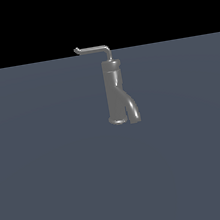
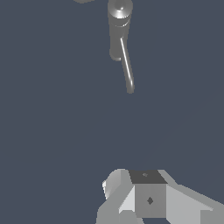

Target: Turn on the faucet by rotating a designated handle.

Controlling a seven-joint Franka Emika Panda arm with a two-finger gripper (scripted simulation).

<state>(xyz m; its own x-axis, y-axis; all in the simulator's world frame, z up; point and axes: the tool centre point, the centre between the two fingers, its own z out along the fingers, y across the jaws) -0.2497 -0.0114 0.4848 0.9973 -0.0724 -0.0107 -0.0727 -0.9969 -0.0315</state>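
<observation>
In the exterior view the faucet [image 1: 114, 93] stands upright on the grey tabletop [image 1: 53, 182], its thin handle [image 1: 93, 49] reaching from the top toward the exterior view's left. No arm or jaws appear here, so nothing touches the handle; by my judgement the whole turn remains to be done.

In the wrist view the faucet [image 2: 119, 26] and its handle [image 2: 126, 65] lie well ahead of the jaws [image 2: 146, 197], with bare tabletop [image 2: 52, 122] between. Only a blocky part of the jaws shows at the frame edge; I cannot tell whether they are apart or together. The spout is visible here.
</observation>
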